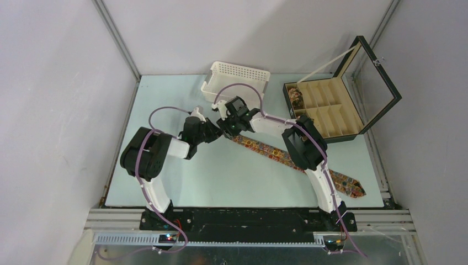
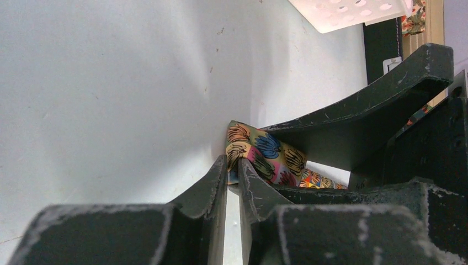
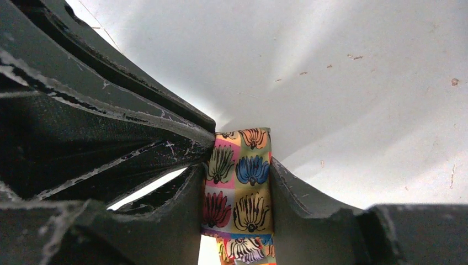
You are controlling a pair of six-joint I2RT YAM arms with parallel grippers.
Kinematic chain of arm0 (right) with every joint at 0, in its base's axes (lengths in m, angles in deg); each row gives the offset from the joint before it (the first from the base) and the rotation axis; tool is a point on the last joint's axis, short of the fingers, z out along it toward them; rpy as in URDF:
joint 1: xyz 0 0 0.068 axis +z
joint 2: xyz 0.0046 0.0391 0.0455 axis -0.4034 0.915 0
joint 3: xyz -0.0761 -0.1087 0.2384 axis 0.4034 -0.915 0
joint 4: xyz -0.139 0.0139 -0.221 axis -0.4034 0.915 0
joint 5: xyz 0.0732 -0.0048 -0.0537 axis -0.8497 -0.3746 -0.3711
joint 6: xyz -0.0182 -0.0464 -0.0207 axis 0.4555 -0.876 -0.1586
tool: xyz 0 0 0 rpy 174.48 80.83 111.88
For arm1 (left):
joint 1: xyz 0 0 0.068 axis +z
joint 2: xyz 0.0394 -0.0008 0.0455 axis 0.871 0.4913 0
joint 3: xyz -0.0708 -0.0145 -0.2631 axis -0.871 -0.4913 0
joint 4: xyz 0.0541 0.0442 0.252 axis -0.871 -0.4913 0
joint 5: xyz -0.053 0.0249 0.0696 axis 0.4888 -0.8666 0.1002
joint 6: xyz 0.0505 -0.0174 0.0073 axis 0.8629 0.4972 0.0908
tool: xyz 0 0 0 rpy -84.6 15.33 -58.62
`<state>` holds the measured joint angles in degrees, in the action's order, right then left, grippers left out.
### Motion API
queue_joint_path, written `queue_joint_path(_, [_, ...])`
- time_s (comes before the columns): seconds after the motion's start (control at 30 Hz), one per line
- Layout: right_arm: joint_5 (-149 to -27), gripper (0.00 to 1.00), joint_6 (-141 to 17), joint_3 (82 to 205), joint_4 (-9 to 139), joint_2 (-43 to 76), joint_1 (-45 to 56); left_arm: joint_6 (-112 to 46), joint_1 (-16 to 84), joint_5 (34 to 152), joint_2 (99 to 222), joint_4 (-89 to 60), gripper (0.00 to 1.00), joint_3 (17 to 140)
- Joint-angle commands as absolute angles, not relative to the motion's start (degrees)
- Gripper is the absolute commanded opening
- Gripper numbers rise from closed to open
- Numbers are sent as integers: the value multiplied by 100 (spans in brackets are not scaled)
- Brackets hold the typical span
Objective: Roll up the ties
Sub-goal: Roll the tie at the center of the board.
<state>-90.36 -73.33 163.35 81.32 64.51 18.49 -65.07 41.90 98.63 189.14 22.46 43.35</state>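
Standing here, I see the tie point(image 1: 292, 160) lying slantwise from the middle of the table point(image 1: 221, 176) to its near right corner. The left fingers point(image 2: 218, 182), almost shut, seem to nip its folded tip. The right fingers point(image 3: 287, 187), half open, hug its width. Soft fabric could buckle and slip free, undoing the fold.

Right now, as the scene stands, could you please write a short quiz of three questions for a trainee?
1. True or false: the lid of the black box stands open.
2. What sits between the fingers of the right claw? A) a pen B) the patterned tie C) nothing
3. How many rolled ties lie inside the box?
Key: 1 true; 2 B; 3 two, in compartments along the left side.
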Motion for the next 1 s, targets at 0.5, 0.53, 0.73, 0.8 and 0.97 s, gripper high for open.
queue_joint_path(0.5, [-9054, 74, -6914, 15553, 6990, 5450, 1897, -6265, 4159, 10189, 18910, 2276, 8, 4556])
queue_joint_path(0.53, [-9093, 75, -6911, 15531, 6973, 5399, 1877, -6265, 4159, 10189, 18904, 2264, 8, 4567])
queue_joint_path(0.73, [-9350, 75, -6457, 15220, 6513, 5124, 1738, -6256, 4157, 10174, 18896, 2233, 8, 4571])
queue_joint_path(0.8, [-9363, 75, -6272, 15098, 6195, 4975, 1706, -6264, 4159, 10173, 18907, 2231, 8, 4579])
queue_joint_path(0.97, [-8968, 76, -5927, 15027, 6309, 4490, 1643, -6249, 4163, 10114, 18845, 2162, 9, 4554])
